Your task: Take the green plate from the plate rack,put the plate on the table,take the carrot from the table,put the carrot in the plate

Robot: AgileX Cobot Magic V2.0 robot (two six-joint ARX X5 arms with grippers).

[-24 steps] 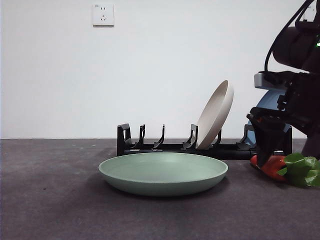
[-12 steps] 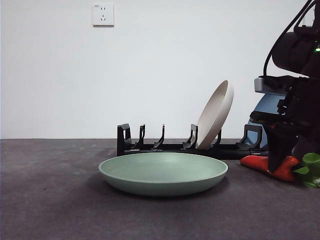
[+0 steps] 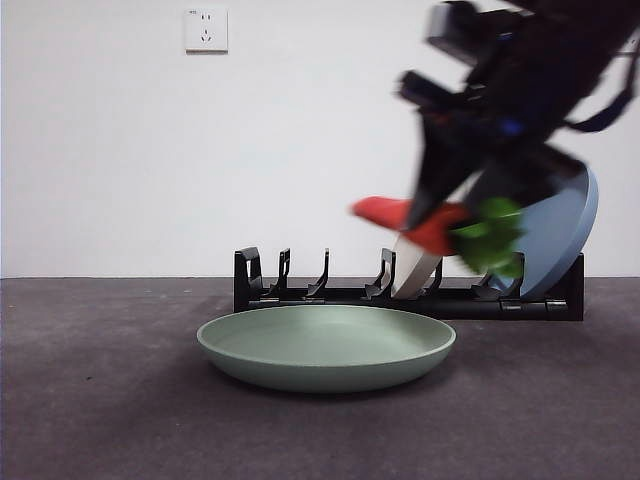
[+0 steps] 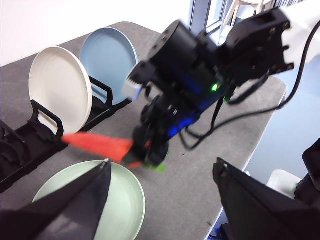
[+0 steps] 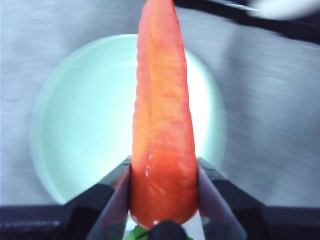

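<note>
Carrot (image 3: 415, 222) now lifted off the desk (image 3: 100, 400), clamped at its thick end in my right fingers (image 5: 112, 197), airborne near the green plate (image 3: 326, 345), which lies flat by the rack (image 3: 300, 290). Left fingers (image 4: 75, 205) apart, idle. Next: lower, release

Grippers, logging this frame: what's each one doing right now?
Left gripper: open, empty.
Right gripper: shut on the carrot, in the air beside the green plate.

Bright, even light; the moving arm (image 3: 510, 90) blurs.
</note>
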